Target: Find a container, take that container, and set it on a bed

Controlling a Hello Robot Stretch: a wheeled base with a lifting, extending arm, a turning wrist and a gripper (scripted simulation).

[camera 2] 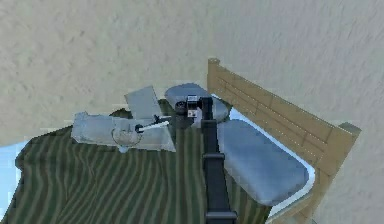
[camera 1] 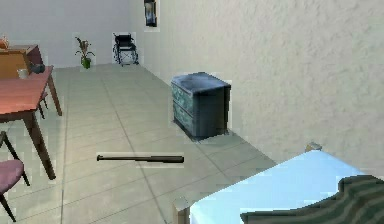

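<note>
On the wooden-framed bed with a green striped blanket (camera 2: 80,180), the dark hand (camera 2: 148,126) overlaps a pale grey box-like container with a raised flap (camera 2: 118,132), so I cannot tell the state of its fingers, whether it holds anything, or what is inside the container. That container rests on the blanket, left of two grey pillows (camera 2: 255,160) by the headboard. In the forward view the bed is cut off at the near right, and a dark bat (camera 1: 140,158) lies on the floor between a reddish wooden worktop (camera 1: 20,95) and a blue-grey cabinet (camera 1: 200,103).
</note>
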